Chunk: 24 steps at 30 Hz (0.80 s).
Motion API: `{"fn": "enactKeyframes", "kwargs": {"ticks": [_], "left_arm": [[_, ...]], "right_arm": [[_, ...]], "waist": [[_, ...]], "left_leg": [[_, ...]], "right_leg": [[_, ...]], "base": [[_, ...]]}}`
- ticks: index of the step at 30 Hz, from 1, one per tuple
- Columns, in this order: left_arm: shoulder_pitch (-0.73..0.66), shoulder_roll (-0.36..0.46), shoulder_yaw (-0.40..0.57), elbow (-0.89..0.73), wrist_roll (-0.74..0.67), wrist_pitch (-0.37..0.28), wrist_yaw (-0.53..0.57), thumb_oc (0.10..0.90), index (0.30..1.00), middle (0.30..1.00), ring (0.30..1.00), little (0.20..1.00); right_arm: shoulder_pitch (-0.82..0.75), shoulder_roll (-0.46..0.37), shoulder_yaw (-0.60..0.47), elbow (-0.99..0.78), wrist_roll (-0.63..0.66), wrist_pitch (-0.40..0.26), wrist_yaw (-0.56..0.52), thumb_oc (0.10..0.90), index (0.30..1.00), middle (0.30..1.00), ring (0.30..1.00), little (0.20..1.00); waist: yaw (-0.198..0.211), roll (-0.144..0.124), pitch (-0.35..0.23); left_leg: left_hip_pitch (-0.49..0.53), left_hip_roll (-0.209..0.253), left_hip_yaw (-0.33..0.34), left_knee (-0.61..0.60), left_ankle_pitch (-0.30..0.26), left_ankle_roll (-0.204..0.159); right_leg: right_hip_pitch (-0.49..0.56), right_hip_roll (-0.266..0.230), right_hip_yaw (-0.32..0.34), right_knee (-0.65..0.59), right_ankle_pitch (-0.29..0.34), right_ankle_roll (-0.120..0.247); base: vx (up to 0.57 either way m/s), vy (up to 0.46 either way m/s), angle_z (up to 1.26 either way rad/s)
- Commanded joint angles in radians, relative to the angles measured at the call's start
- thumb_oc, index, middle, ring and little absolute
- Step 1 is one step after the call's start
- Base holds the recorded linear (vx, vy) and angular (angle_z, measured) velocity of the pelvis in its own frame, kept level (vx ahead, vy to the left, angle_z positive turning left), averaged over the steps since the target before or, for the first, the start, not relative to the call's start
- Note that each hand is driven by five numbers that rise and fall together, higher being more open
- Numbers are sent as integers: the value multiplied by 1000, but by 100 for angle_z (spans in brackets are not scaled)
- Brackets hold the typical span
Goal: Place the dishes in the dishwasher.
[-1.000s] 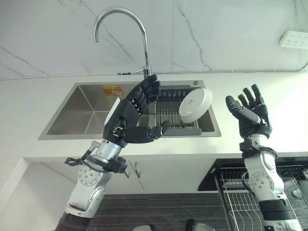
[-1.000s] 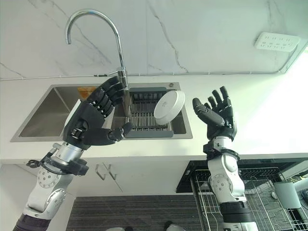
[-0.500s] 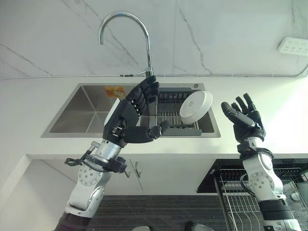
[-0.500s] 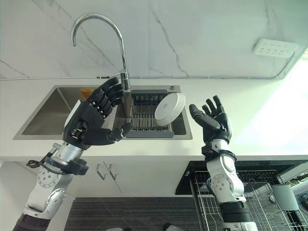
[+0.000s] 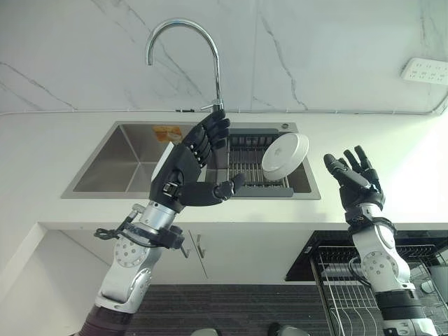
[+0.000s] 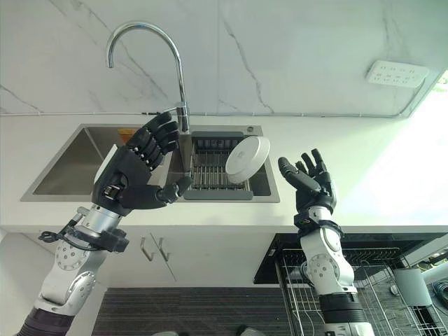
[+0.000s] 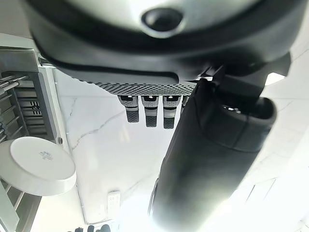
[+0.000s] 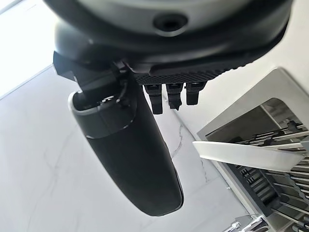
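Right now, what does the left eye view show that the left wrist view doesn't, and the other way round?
Left eye view alone: the curved tap, the pulled-out dishwasher rack, and both hands, left hand and right hand, open and empty. Left wrist view alone: the left hand's fingers seen from close. Both: the white plate leaning in the sink's drying rack.

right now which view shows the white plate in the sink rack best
The left eye view: the white plate shows whole, tilted on the drying rack in the sink. The right eye view shows much the same. The left wrist view gives its face close up; the right wrist view shows it edge-on.
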Motion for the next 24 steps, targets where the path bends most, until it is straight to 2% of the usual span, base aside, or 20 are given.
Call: {"fn": "enactKeyframes", "kwargs": {"ticks": [1, 14, 24], "left_arm": [[-98, 34, -12, -69, -23, -87, 15, 800, 900, 900, 900, 900], [-99, 46, -20, -57, -41, -87, 13, 800, 900, 900, 900, 900], [-108, 64, -33, -42, -69, -84, 15, 800, 900, 900, 900, 900]], "right_arm": [[-162, -15, -19, -19, 61, -58, 44, 800, 900, 900, 900, 900], [-203, -23, -4, 73, 261, -5, 121, 800, 900, 900, 900, 900], [-259, -56, 5, 187, 338, 23, 141, 800, 900, 900, 900, 900]], "waist": [[12, -9, -42], [33, -15, -44], [50, -20, -42]], "left_leg": [[72, 28, 74, 10, -181, -9], [72, 25, 66, 10, -180, -10], [73, 24, 58, 10, -178, -14]], "right_leg": [[34, -30, -26, -13, -93, 96], [48, -33, -36, -13, -100, 95], [59, -34, -47, -13, -102, 96]], "base": [[0, 0, 0], [0, 0, 0], [1, 0, 0]]}}
